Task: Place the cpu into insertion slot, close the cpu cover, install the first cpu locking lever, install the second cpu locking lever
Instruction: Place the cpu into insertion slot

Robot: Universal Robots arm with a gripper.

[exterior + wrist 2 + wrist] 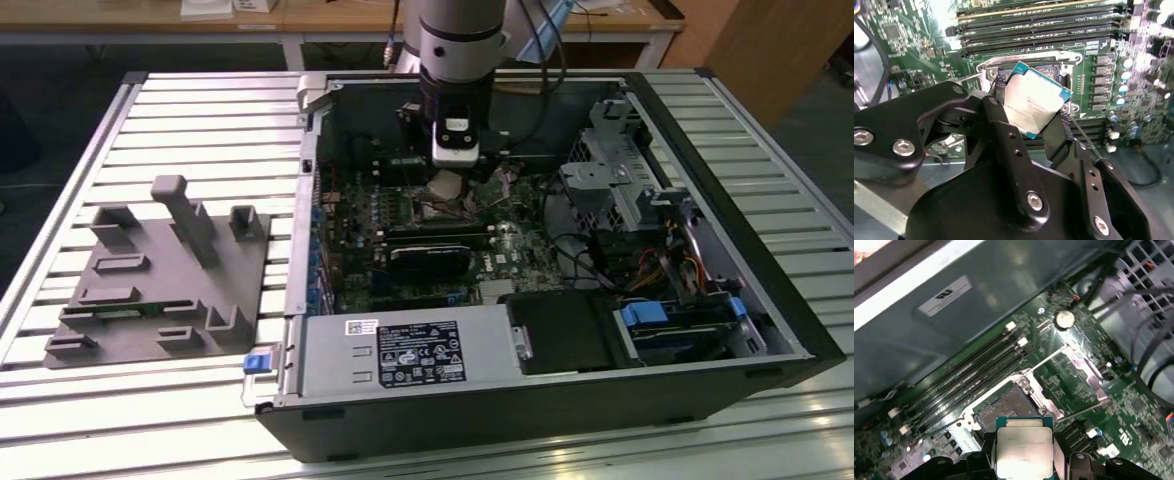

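Observation:
My gripper (447, 186) reaches down into the open computer case (747, 280), over the green motherboard (514, 245). It is shut on the cpu (1035, 100), a small square chip with a pale metal top, held by its edges between two black fingers (1004, 137). The cpu (1024, 450) hangs tilted just above the insertion slot (1006, 407), apart from it. The slot's dark centre (1046, 67) lies bare behind the chip. The cpu cover (1085, 371), a thin silvery frame, lies flipped open beside the slot. Two thin lever rods (1081, 411) stand raised near it.
Long black memory slots (966, 377) run beside the socket. A black card (430, 262) sits in front of it, a power supply box (400, 355) nearer still. Drive cages and cables (614, 190) fill the exterior view's right. A grey fixture block (154, 285) rests on the slatted table.

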